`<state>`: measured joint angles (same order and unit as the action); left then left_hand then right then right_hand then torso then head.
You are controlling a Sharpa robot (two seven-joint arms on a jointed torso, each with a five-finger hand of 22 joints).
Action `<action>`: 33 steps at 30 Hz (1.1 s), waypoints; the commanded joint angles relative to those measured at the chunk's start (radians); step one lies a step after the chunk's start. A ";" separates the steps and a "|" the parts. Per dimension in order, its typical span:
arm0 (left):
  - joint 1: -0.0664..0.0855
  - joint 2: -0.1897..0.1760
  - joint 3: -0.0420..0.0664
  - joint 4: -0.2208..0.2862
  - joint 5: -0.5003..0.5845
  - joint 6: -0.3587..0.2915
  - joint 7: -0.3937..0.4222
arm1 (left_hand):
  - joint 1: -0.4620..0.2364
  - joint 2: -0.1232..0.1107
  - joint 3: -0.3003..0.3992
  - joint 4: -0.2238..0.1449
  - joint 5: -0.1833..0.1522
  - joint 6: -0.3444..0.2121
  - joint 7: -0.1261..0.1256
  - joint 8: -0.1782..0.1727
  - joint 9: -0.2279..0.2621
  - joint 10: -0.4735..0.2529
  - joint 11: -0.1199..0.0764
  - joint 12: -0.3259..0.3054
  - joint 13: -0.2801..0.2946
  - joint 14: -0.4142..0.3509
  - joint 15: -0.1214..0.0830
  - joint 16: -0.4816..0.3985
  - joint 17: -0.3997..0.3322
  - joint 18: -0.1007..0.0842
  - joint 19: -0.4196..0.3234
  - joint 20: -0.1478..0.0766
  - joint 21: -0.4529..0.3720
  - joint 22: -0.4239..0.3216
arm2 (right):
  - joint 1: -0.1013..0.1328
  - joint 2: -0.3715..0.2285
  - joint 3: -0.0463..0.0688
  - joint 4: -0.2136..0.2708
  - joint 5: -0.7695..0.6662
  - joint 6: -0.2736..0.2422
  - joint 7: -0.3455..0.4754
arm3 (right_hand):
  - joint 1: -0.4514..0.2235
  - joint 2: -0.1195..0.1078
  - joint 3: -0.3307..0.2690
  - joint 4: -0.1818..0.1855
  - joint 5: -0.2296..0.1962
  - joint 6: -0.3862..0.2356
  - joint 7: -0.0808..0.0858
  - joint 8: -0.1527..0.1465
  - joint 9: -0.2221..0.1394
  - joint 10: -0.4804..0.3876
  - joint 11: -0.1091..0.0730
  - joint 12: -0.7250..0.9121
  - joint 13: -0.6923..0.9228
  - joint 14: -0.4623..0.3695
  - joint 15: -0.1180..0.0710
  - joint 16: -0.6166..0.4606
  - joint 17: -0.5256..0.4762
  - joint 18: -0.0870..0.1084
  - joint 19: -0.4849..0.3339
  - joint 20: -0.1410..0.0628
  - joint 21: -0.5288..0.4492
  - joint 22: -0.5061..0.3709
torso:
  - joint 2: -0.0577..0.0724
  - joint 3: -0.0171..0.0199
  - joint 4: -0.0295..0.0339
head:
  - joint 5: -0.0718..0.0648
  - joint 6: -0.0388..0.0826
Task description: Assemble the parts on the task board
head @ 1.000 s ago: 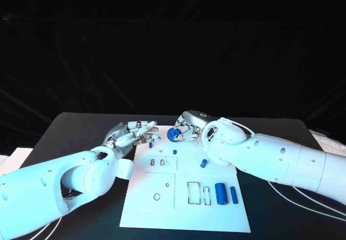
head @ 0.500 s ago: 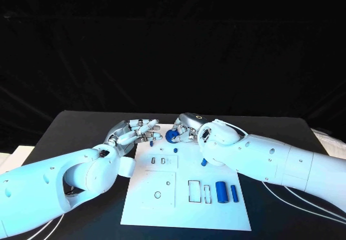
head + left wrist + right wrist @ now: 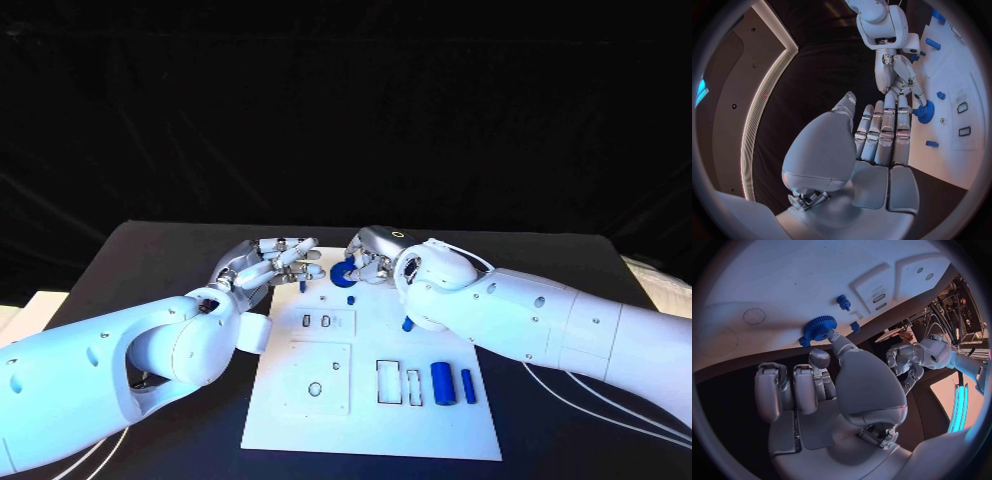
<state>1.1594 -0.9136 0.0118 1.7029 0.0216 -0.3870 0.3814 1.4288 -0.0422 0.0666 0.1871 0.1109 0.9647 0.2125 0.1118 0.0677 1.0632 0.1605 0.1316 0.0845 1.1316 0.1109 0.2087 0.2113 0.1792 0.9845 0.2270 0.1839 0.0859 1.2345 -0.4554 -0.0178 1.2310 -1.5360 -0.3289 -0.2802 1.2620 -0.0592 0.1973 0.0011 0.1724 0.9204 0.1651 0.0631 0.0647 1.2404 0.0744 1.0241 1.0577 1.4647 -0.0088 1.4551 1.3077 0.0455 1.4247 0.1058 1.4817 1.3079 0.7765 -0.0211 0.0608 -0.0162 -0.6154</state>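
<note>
A blue gear (image 3: 343,272) sits at the far edge of the white task board (image 3: 372,420), being released by my right hand (image 3: 378,257). The right wrist view shows its thumb and a fingertip (image 3: 821,358) opening around the gear (image 3: 820,327) just over the board (image 3: 786,285). My left hand (image 3: 274,263) hovers close beside the gear, fingers straight and together, holding nothing. In the left wrist view my left hand (image 3: 882,131) has its fingertips next to the gear (image 3: 924,112), and the right hand (image 3: 901,75) is on the gear. A small blue peg (image 3: 351,301) stands near the gear.
A small blue piece (image 3: 300,288) lies by the left hand's fingertips. Another blue piece (image 3: 408,324) lies mid-board, partly under the right forearm. Two blue cylinders (image 3: 441,385) (image 3: 467,386) lie at the board's near right, beside rectangular slots (image 3: 387,383). Black table (image 3: 159,260) surrounds the board.
The right hand has shifted slightly toward the left hand and lowered the gear a little. The left hand has barely moved.
</note>
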 commanded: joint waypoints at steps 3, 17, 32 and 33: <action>0.002 0.001 0.001 0.003 0.001 0.020 0.002 | 0.001 0.010 0.000 -0.007 -0.003 -0.001 0.001 -0.003 0.000 -0.003 -0.002 -0.004 -0.001 0.002 0.000 -0.003 0.001 0.004 0.007 -0.002 -0.006 -0.001 | 0.000 0.004 -0.001 -0.002 -0.010 0.011 -0.003 | -0.003 -0.014 -0.010 0.004 -0.006 -0.013 0.001 -0.002 0.000 -0.014 0.001 -0.014 -0.012 0.059 0.008 -0.007 0.034 0.006 -0.009 0.002 -0.007 0.043 | 0.000 -0.0004 0.0002 | 0.000 0.000; 0.002 -0.006 0.001 0.002 0.001 0.020 0.001 | 0.001 0.011 0.000 -0.008 -0.003 -0.001 0.001 -0.004 0.000 -0.003 -0.001 -0.005 -0.001 0.002 0.000 -0.004 0.001 0.004 0.007 -0.002 -0.006 -0.001 | 0.003 -0.162 0.006 0.167 0.067 -0.113 0.088 | 0.000 -0.011 -0.018 0.014 0.025 0.006 -0.004 0.008 0.006 0.012 -0.003 0.020 0.016 0.060 0.006 -0.007 0.037 0.005 -0.004 0.003 -0.005 0.049 | -0.003 0.0009 -0.0061 | 0.002 0.002; 0.001 -0.006 0.001 -0.005 0.002 0.028 0.003 | 0.002 0.011 0.000 -0.010 -0.003 -0.001 0.001 -0.004 0.000 -0.004 -0.001 -0.005 -0.002 0.002 0.000 -0.005 0.002 0.004 0.007 -0.002 -0.007 -0.002 | 0.008 -0.450 0.013 0.216 0.272 -0.006 0.368 | 0.068 -0.016 -0.011 -0.031 0.025 0.035 -0.009 0.012 0.006 0.036 -0.009 0.057 0.048 0.067 0.000 0.010 0.070 0.001 0.009 -0.004 0.003 0.067 | -0.017 0.0178 -0.0457 | 0.012 0.011; 0.001 -0.005 0.001 -0.006 0.002 0.028 0.003 | 0.002 0.011 0.000 -0.010 -0.003 -0.001 0.001 -0.004 0.000 -0.003 -0.002 -0.005 -0.002 0.003 0.000 -0.005 0.002 0.004 0.008 -0.002 -0.007 -0.002 | 0.007 -0.455 0.013 0.210 0.273 -0.005 0.373 | 0.069 -0.015 -0.011 -0.032 0.025 0.035 -0.009 0.012 0.006 0.036 -0.009 0.057 0.048 0.067 0.000 0.010 0.070 0.001 0.010 -0.004 0.003 0.068 | -0.017 0.0188 -0.0469 | 0.012 0.012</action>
<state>1.1595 -0.9211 0.0115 1.6968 0.0217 -0.3825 0.3778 1.4288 -0.0422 0.0665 0.1817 0.1109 0.9647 0.2125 0.1118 0.0677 1.0632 0.1605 0.1316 0.0838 1.1316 0.1110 0.2088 0.2121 0.1791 0.9845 0.2270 0.1801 0.0850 1.2439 -0.9073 -0.0043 1.4468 -1.3163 -0.3742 -0.0032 1.3204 -0.0726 0.1856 -0.0232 0.1937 0.9480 0.1561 0.0770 0.0719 1.2751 0.0655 1.0832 1.1071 1.4647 -0.0089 1.4612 1.3074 0.0455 1.4288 0.1018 1.4796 1.3075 0.7624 -0.0071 0.0222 -0.0047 -0.6047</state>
